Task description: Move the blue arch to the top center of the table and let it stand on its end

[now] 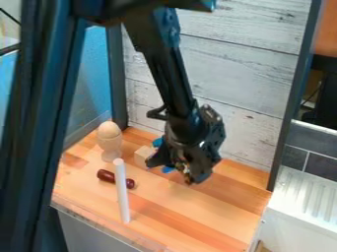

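Behind me stands a whitewashed plank wall (243, 69), dark-framed, with dark gray tiles (311, 147) and a white ribbed drainboard (304, 197) off to one side.

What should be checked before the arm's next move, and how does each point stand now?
1. Arch in the claw's grip: cannot tell, the claw covers much of it.
2. Arch on its end: cannot tell, too much is hidden.
3. Claw clear of the cube: cannot tell, they overlap in this view.
4. Claw clear of the white rod: ok, a gap shows.
5. Claw clear of the red rod: ok, they are apart.
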{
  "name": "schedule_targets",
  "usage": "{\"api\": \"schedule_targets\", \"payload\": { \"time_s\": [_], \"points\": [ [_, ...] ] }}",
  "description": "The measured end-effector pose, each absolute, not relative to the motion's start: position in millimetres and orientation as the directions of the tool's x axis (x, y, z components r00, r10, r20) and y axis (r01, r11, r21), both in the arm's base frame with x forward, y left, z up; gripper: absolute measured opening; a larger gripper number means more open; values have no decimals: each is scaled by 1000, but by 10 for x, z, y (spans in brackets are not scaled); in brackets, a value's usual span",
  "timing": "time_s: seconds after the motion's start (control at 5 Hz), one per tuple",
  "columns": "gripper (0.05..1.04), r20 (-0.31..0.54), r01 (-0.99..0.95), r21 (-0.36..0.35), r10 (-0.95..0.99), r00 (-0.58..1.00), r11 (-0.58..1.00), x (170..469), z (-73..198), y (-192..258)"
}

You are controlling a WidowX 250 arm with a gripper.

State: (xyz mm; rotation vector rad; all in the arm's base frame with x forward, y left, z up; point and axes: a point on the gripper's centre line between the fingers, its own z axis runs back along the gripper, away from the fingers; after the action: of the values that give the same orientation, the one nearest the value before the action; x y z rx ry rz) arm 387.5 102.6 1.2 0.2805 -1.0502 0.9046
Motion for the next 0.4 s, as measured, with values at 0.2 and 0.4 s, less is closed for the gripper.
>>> {"api": "schedule_targets", "payload": {
  "time_s": [0.2, 0.4],
  "points": [
    [288, 892, -766, -207, 439, 106, 608, 3926, -159, 978],
    [287, 916, -763, -233, 399, 37, 603, 4026, -225, 868]
  ]
}}
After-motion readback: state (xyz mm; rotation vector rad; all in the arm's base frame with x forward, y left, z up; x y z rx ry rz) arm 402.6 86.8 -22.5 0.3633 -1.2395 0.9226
